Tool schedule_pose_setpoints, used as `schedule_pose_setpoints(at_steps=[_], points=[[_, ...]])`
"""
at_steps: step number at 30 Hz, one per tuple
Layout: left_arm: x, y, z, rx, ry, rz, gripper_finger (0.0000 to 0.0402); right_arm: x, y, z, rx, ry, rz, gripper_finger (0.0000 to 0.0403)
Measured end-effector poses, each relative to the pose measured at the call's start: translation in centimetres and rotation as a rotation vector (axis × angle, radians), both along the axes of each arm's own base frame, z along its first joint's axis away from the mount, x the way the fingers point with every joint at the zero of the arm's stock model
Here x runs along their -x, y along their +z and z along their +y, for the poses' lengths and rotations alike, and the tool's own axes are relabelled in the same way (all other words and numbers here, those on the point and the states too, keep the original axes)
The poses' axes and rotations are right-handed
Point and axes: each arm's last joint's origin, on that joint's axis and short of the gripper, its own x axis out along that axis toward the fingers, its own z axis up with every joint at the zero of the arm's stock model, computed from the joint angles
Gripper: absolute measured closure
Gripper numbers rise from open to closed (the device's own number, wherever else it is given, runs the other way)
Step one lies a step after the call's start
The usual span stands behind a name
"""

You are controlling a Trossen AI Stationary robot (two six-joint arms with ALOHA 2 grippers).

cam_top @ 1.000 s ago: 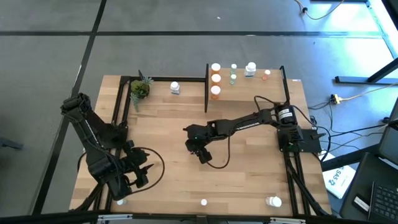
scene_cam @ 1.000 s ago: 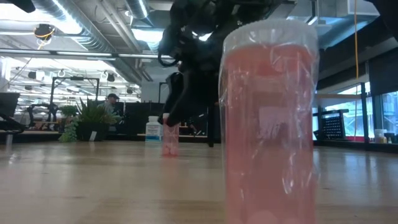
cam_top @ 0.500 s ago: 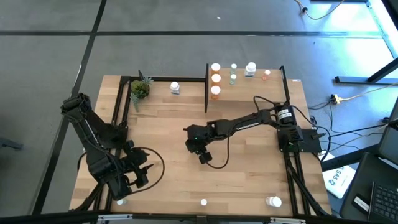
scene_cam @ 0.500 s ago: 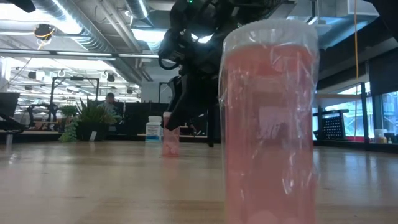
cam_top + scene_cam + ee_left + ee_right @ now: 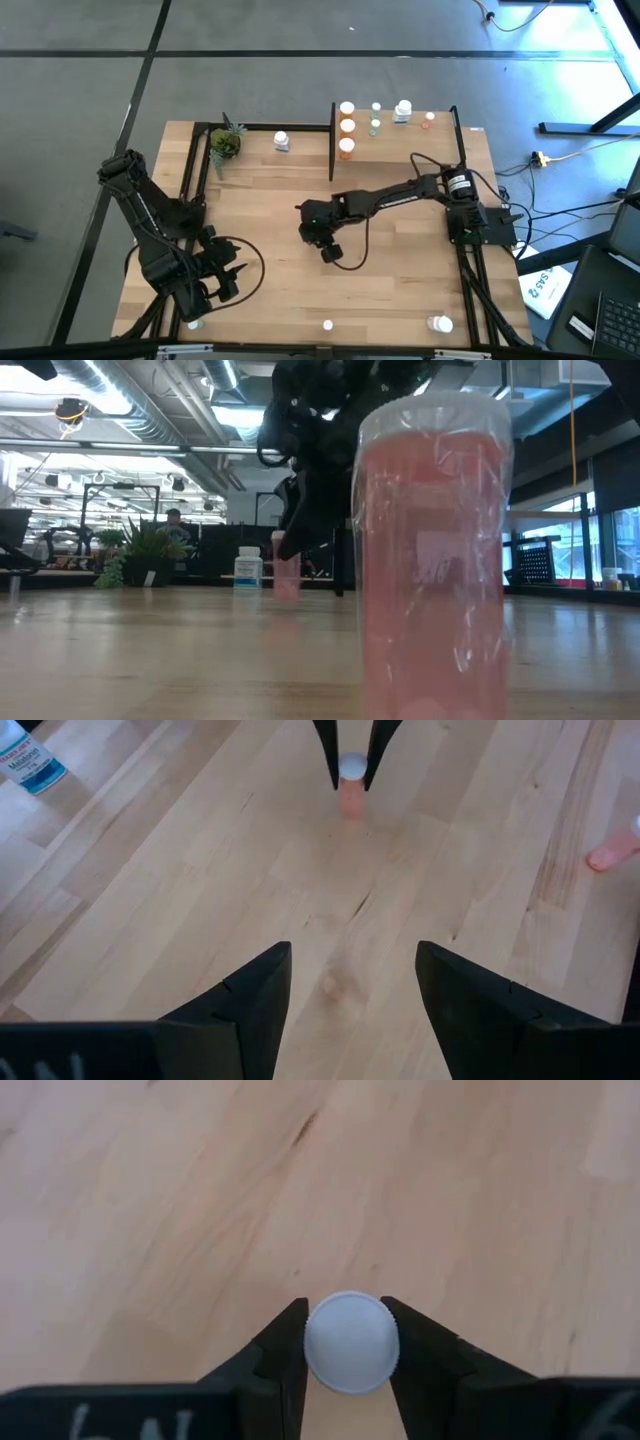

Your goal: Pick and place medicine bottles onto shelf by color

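Observation:
My right gripper (image 5: 322,243) is over the middle of the table, shut on a small pinkish-red bottle with a white cap (image 5: 350,1342). The bottle also shows in the low view (image 5: 286,565) and in the left wrist view (image 5: 350,785). My left gripper (image 5: 226,279) waits open and empty near the table's front left corner. The shelf (image 5: 400,150) stands at the far right of the table. On it stand orange bottles (image 5: 346,127), green bottles (image 5: 375,118), a white bottle (image 5: 403,111) and a pinkish one (image 5: 429,119). My right gripper pinches the bottle's white cap (image 5: 350,1342) between its two fingers, one on each side. The fingers come from above, pointing down. The bottle hangs upright below them (image 5: 286,570), lifted a little clear of the table.
A small potted plant (image 5: 225,143) and a white bottle (image 5: 281,141) stand at the far left. More bottles stand along the near edge (image 5: 327,324), (image 5: 440,323), (image 5: 196,324). One pinkish bottle (image 5: 430,560) fills the low view's right half.
My right gripper has closed on the pinkish-red bottle. The bottle stood on the table a second ago and now hangs upright, lifted clear of it.

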Motion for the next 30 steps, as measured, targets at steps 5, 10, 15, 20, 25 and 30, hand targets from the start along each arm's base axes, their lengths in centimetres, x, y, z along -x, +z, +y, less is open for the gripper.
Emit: schedule_pose_setpoints(at_steps=[5,10,15,20,25,30], points=[[0.0,0.0,0.0,-0.001,0.0,-0.001,0.0193,0.0,1.9,0.2,-0.056,0.019,0.083,0.0283],[0.0,0.0,0.0,-0.009,-0.005,-0.004,0.0193,-0.2,4.3,0.4,-0.064,0.025,0.118,0.0281],[0.0,0.0,0.0,-0.009,-0.005,-0.004,0.0193,-0.4,7.3,1.0,-0.063,0.037,0.125,0.0284],[0.0,0.0,0.0,-0.009,-0.005,-0.004,0.0193,0.0,10.1,1.7,-0.059,0.054,0.153,0.0283],[0.0,0.0,0.0,-0.009,-0.005,-0.004,0.0193,0.7,12.5,1.8,-0.021,0.041,0.185,0.0283],[0.0,0.0,0.0,-0.009,-0.005,-0.003,0.0193,2.0,14.7,1.6,0.005,0.02,0.192,0.0283]])
